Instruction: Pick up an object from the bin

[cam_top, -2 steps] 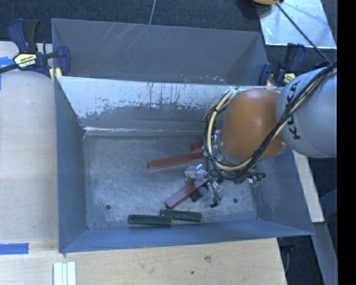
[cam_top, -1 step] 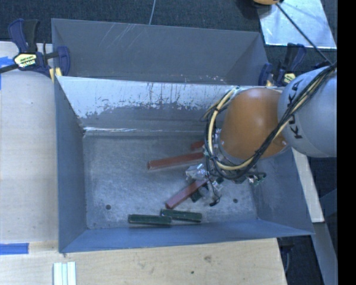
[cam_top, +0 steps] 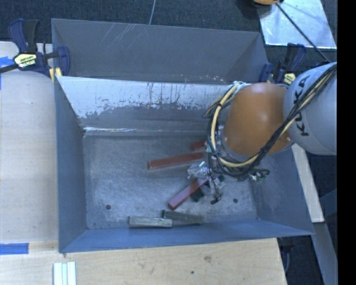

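One camera looks obliquely down into the bin (cam_top: 70,159) from above

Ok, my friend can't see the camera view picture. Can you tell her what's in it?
A robot arm's hand is down in a grey metal bin, coming from the right, at one end of a short reddish-brown bar. A longer reddish-brown bar lies just behind, and two grey sticks lie along the front wall.

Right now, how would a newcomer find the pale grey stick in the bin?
Look at the bin's wall nearest the bottom of the view. At its foot lies a flat pale grey stick. The darker stick at its right end and the two reddish-brown sticks nearer the gripper differ in colour.
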Controlling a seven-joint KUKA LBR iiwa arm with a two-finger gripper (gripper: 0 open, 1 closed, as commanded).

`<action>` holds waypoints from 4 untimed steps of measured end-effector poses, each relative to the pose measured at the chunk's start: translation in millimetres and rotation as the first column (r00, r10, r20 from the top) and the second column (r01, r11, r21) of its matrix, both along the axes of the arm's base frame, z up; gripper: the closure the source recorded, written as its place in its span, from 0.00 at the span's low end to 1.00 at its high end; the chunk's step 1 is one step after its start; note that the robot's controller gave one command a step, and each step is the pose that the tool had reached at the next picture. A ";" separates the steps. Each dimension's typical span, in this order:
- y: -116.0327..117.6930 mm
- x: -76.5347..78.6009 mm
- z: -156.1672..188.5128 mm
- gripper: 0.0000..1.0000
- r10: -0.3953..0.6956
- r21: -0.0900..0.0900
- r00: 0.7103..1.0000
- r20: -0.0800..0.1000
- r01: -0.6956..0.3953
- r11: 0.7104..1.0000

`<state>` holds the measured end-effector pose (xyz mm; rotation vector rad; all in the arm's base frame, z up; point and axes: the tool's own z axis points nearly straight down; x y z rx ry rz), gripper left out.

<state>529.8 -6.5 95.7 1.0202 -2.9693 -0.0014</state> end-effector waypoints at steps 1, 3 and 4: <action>0.1 0.8 21.5 1.00 0.000 0.000 1.000 0.003 0.000 1.000; 0.0 2.2 42.1 1.00 -0.001 0.000 1.000 0.009 0.001 1.000; 0.1 1.9 47.7 1.00 -0.002 0.000 1.000 0.007 0.002 1.000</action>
